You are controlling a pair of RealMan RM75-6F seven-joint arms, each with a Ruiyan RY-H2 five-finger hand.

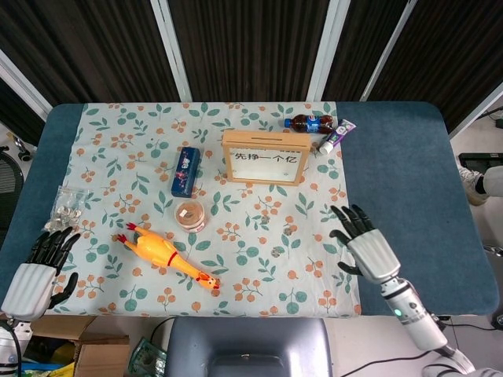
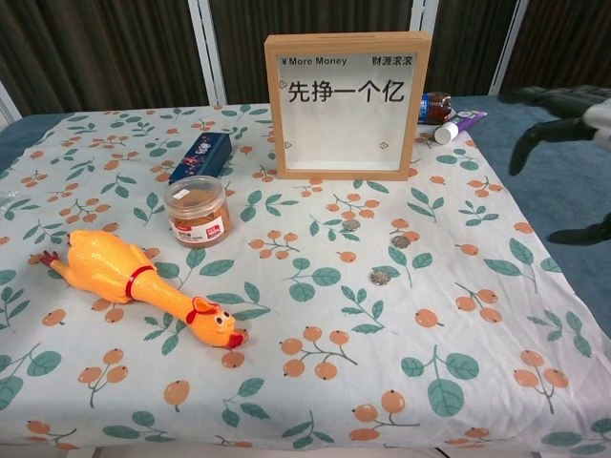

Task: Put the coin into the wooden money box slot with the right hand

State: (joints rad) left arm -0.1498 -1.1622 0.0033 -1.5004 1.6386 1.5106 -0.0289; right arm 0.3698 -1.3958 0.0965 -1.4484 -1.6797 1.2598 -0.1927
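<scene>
My right hand [image 1: 368, 245] hovers over the cloth's [image 1: 141, 157] right edge, fingers spread, holding nothing. Left of my fingertips lies a coin [image 1: 276, 251]; beyond them and to the left stands the box [image 1: 265, 157], with a bottle [image 1: 310, 123] and tube [image 1: 336, 136] behind it. Far left lie the jar [image 1: 190, 214], chicken [image 1: 166, 255] and tin [image 1: 185, 170]. My left hand [image 1: 38, 271] hovers at the table's [image 1: 409, 157] left edge, just before a bag [image 1: 67, 206].
</scene>
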